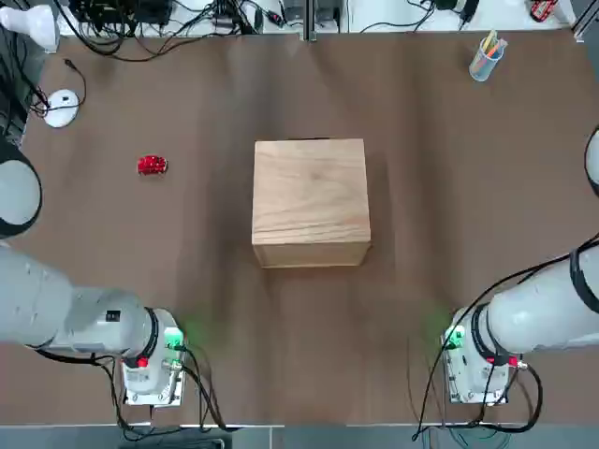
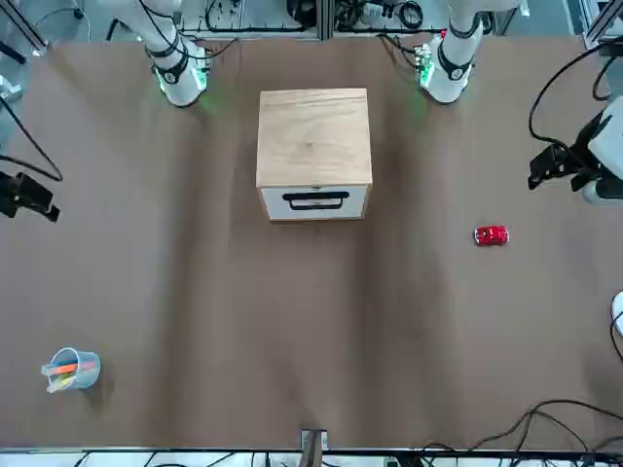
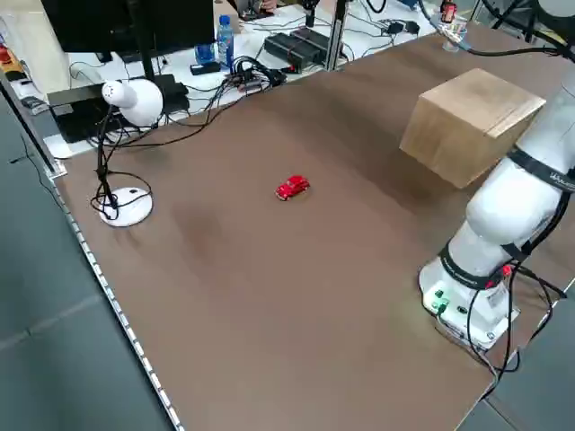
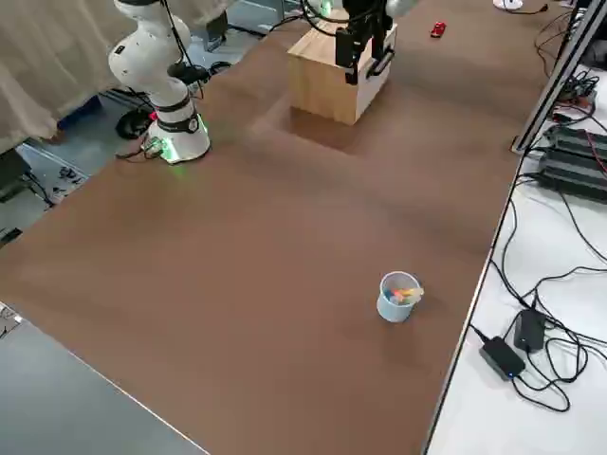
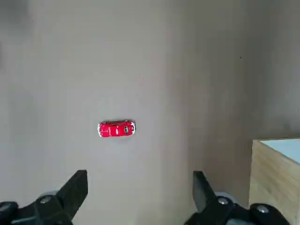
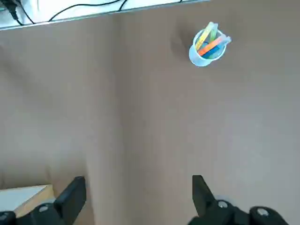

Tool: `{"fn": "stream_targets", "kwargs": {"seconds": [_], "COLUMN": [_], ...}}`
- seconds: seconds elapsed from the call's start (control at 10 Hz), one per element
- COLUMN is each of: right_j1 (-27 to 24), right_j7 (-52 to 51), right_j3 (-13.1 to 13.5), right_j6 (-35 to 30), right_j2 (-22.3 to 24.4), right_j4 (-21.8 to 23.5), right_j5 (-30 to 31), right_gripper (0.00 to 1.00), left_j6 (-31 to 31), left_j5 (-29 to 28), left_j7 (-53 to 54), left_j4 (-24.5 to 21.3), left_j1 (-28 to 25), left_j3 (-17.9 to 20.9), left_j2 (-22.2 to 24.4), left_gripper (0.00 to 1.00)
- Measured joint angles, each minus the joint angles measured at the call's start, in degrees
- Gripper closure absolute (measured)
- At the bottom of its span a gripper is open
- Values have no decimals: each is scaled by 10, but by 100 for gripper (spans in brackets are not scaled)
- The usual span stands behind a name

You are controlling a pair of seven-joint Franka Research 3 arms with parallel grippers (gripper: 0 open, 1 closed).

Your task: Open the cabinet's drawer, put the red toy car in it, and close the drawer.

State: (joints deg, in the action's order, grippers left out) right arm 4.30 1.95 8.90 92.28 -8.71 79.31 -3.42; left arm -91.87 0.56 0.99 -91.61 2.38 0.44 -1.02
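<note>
Red car (image 1: 152, 165) sits (unheld) left of cabinet (image 1: 312, 203).

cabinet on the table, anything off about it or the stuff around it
Nothing stands out: the cabinet sits upright with its drawer shut, the red toy car is on its wheels, and the pen cup stands upright, nothing spilled.

A cup (image 4: 391, 309) of markers (image 4: 406, 296) stands on the table (image 4: 247, 284).

Wooden cabinet (image 2: 313, 136), closed white drawer (image 2: 279, 208), black handle (image 2: 316, 204); red toy car (image 2: 492, 235) apart; cup (image 2: 89, 374) of markers (image 2: 64, 369)
</note>
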Motion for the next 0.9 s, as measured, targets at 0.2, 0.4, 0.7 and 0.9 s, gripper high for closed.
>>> {"fn": "stream_targets", "kwargs": {"seconds": [0.2, 0.4, 0.7, 0.9], "right_j1": [-3, -3, -1, 4], "right_j7": [0, 0, 0, 0], "right_j3": [-13, -18, -22, -25], "right_j6": [1, 1, 0, 0], "right_j2": [-1, -1, -3, -8], "right_j4": [0, 0, 0, 0], "right_j5": [19, 24, 24, 24], "right_gripper": [0, 0, 0, 0], "left_j6": [0, 0, -1, 0], "left_j5": [0, 0, 0, -1], "left_j7": [0, 0, -8, -38], "left_j4": [0, 0, 2, 3], "left_j1": [0, 0, 0, 1], "left_j3": [0, 0, -2, -26], "left_j2": [0, 0, 0, 1], "left_gripper": [1, 1, 1, 3]}}
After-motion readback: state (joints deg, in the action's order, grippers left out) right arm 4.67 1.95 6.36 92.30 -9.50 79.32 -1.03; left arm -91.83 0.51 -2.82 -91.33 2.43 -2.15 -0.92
